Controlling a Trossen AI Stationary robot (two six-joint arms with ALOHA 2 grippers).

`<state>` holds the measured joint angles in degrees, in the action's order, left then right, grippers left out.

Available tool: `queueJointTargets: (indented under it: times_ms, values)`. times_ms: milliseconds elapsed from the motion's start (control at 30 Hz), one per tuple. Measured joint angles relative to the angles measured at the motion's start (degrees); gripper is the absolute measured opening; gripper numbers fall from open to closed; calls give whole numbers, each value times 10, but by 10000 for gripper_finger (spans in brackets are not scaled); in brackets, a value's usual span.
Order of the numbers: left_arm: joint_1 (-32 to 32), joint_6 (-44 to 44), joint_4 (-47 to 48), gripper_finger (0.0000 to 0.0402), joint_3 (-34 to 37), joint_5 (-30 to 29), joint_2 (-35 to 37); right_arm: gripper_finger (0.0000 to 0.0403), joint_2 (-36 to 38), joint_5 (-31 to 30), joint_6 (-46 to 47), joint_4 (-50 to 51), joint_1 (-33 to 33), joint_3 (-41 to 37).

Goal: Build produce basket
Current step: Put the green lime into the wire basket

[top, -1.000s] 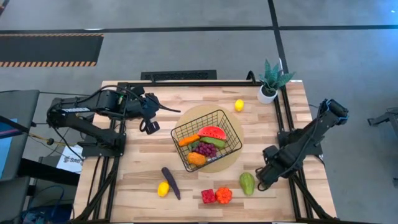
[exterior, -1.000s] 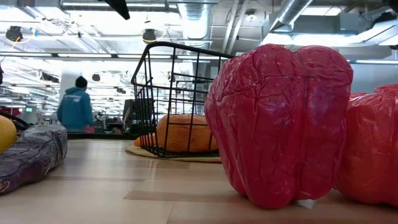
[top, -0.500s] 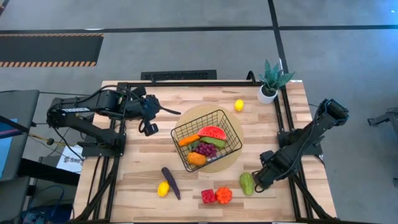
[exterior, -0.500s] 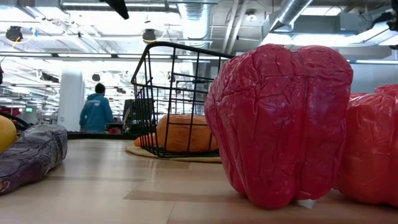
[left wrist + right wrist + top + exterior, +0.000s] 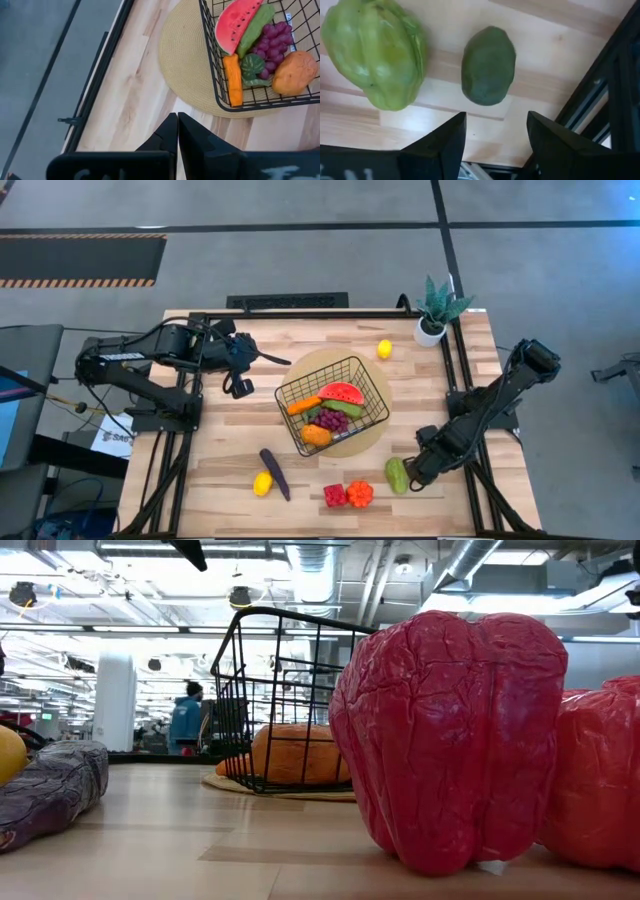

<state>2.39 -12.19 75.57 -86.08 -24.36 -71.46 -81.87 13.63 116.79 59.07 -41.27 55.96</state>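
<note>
Sitting on its round mat point(image 5: 372, 432) mid-tabletop point(image 5: 230, 460), the basket point(image 5: 334, 418) is already holding watermelon, grapes and carrot. The right claw point(image 5: 495, 137) is hanging spread apart over a dark green avocado point(image 5: 488, 65), apparently lining up a grasp. The left claw point(image 5: 177, 131) is waiting pressed together beside the mat.

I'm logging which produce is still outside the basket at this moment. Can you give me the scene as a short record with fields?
basket: black wire basket on a round tan mat
in basket: watermelon slice, carrot, grapes, an orange fruit
on table: two lemons, eggplant, red pepper, orange pepper, two green pieces
left gripper: shut, beside the mat
right gripper: open, over the darker green piece
other: potted plant at far corner
</note>
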Motion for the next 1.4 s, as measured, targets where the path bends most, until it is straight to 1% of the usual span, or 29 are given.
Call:
queueJointTargets:
  times_ms: [300, 467, 633, 700, 800, 1067, 1300, 1400]
  values:
    - [0, 0, 0, 0, 0, -1, 0, 218, 0, -1, 0, -49, 1, 0]
    - [0, -1, -1, 0, 0, -1, 0, 239, -19, 0, 7, -45, 1, 0]
    - [0, -5, -1, 0, 0, 1, 0, 263, -67, 56, -14, -74, 5, 0]
    - [0, -5, -1, 0, 0, 1, 0, 268, -83, 82, -34, -96, 7, 0]
    - [0, -5, -1, 0, 0, 2, 0, 270, -105, 102, -53, -119, 9, 3]
    - [0, -5, -1, 0, 0, 15, 0, 271, -122, 101, -60, -114, 9, 13]
    - [0, -4, -1, 0, 0, 15, 0, 271, -122, 70, -58, -112, 9, 13]
    - [0, 3, -1, 0, 0, 15, 0, 271, -122, 66, -58, -87, 13, 13]
